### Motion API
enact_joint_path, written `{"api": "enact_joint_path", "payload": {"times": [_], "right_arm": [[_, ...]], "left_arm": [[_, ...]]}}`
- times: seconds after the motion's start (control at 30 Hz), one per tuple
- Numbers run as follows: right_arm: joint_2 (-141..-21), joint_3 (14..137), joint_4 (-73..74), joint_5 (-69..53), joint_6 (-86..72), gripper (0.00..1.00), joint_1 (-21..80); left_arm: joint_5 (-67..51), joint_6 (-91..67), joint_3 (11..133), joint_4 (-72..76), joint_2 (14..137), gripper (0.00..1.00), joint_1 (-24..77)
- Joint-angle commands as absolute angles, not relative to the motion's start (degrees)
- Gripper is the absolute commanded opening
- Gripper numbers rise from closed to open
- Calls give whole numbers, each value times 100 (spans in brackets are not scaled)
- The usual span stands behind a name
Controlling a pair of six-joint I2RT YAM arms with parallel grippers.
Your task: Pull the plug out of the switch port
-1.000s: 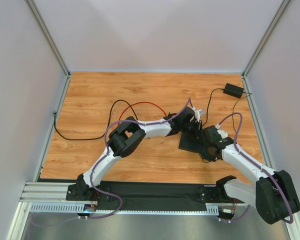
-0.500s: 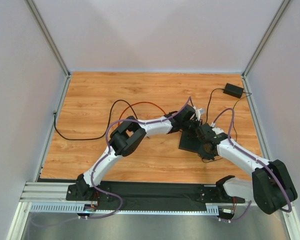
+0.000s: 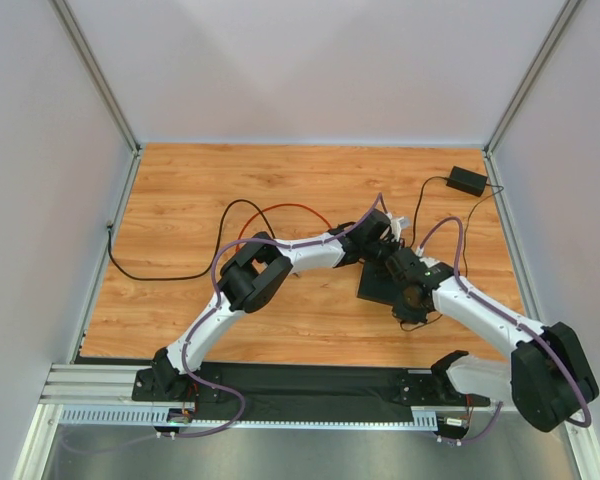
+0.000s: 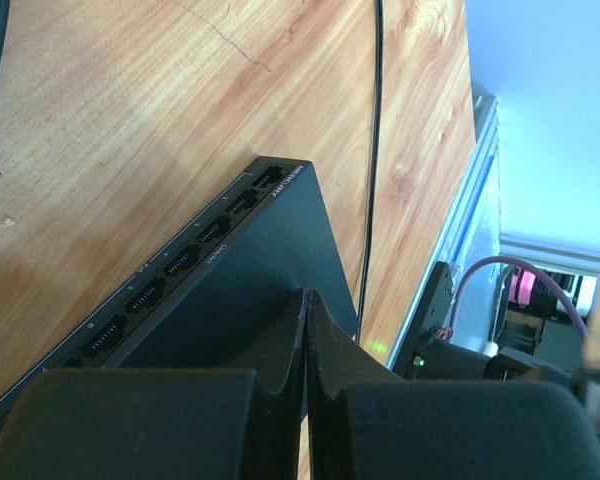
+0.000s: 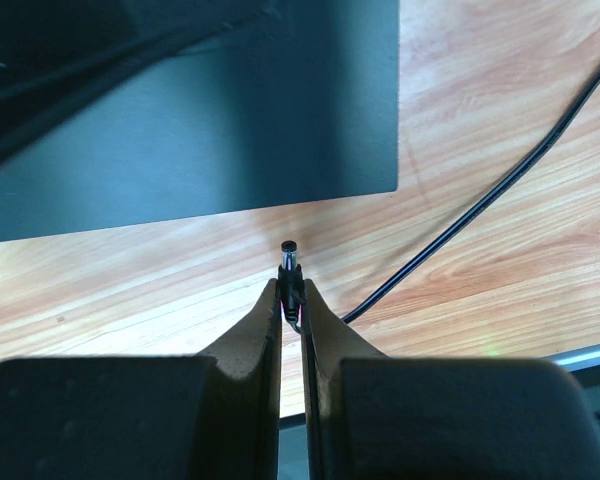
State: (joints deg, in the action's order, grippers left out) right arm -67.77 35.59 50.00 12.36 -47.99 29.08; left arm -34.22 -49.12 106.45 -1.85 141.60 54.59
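The switch is a thin flat black box (image 5: 230, 110) lying on the wooden table (image 3: 180, 200). A row of network sockets (image 4: 180, 262) runs along one edge; the switch port for the plug is hidden. In the right wrist view my right gripper (image 5: 291, 290) is shut on the plug (image 5: 289, 258), a small black barrel connector with a metal tip. The tip points at the box edge with bare wood between them. My left gripper (image 4: 307, 295) is shut with nothing in it, its tips over the top of the box (image 4: 250, 270). My right gripper is over the bare wood just in front of the box (image 3: 380, 285).
The plug's thin black cable (image 5: 480, 210) trails off toward a small black adapter brick (image 3: 467, 181) at the back right. A black cable (image 3: 170, 272) and a red cable (image 3: 290, 207) loop over the table's left half. Grey walls enclose the table.
My right arm has shifted a little to the left, its wrist now closer to the left gripper over the box. The left arm has barely moved.
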Motion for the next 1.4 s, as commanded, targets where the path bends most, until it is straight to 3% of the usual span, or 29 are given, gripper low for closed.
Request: {"api": "enact_joint_path", "payload": {"times": [0.0,0.17,0.3,0.47,0.77,0.9,1.13,1.2,1.23,1.3,1.37], "right_arm": [[-6514,3840,5264,1318,-4817,0,2900],[-6171,4052,5529,1294,-4597,0,2594],[-5977,4174,5388,906,-4298,0,1743],[-6046,5025,5169,897,-3764,0,1196],[-8248,6959,4324,492,-3279,0,835],[-9358,8530,4237,335,-3146,0,835],[-10818,9850,3832,-782,-3515,1,870],[-11170,10080,3972,-782,-3533,11,905],[-11267,10142,4103,-765,-3542,29,897],[-11303,10108,4166,-730,-3498,44,905],[-11120,9846,4184,-590,-3358,49,905]], "left_arm": [[-2356,-4386,10283,-1046,14538,0,5414],[-2250,-4158,9889,-871,14072,0,5414],[-1935,-3850,9406,-634,13380,0,5432],[-2021,-3683,8597,175,12719,1,5432],[-1389,-3095,7454,659,11296,11,5405],[-1310,-2988,7120,712,10961,15,5327],[-1520,-3014,6899,817,10854,28,4958],[-1748,-3093,6934,844,11021,29,4887],[-1819,-3172,6995,844,11074,29,4861],[-1968,-3217,7075,861,11232,29,4808],[-2074,-3261,7119,853,11337,29,4808]]}}
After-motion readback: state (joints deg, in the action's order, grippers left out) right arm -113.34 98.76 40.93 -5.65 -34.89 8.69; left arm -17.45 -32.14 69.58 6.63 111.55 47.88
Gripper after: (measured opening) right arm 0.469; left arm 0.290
